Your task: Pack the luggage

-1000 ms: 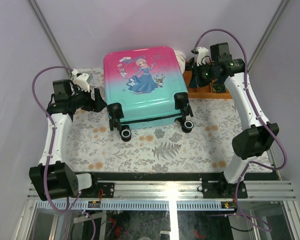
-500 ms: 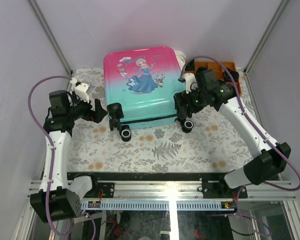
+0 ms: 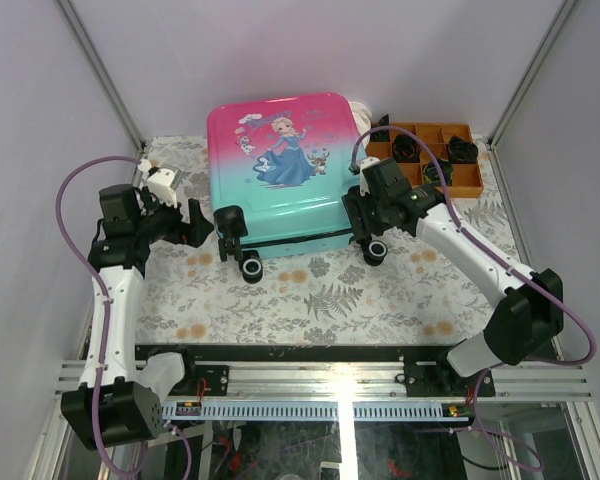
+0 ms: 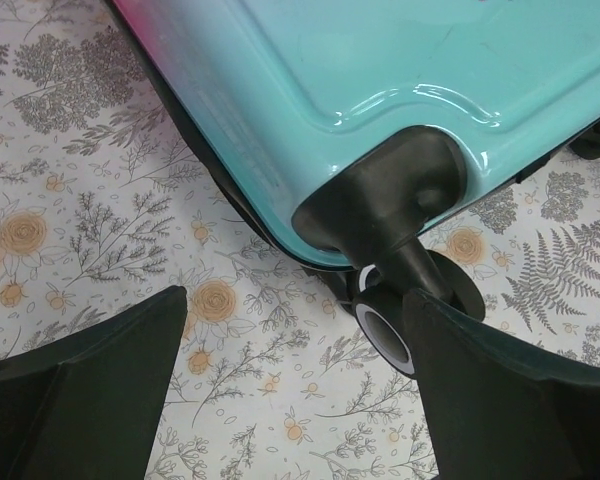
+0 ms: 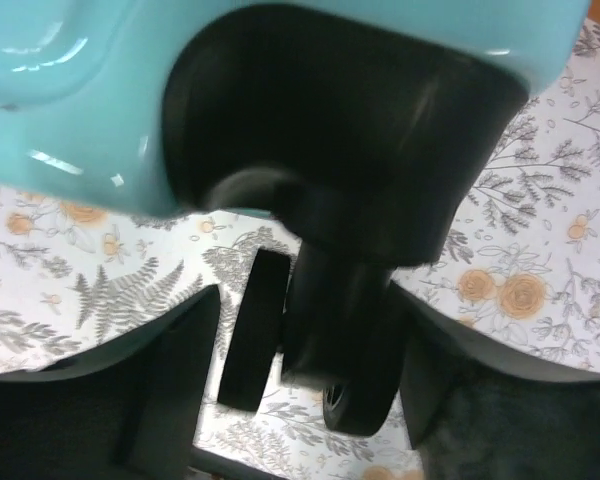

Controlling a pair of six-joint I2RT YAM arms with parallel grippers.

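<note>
CHANGE: your right gripper has swung from the orange tray at upper right down to the right wheels of the luggage; left gripper sits beside the left wheels | JAWS: both released, grasping nothing | LUGGAGE: shut, flat, upper centre of the worktop | MEANS: probably bracing to open it, packing not begun | COUNT: one luggage, one tray, four wheels showing

Closed pink-to-teal luggage, flat, print side up

Luggage: we count one.
Grippers: we count two, the left gripper and the right gripper.
Orange tray: we count one.
</note>
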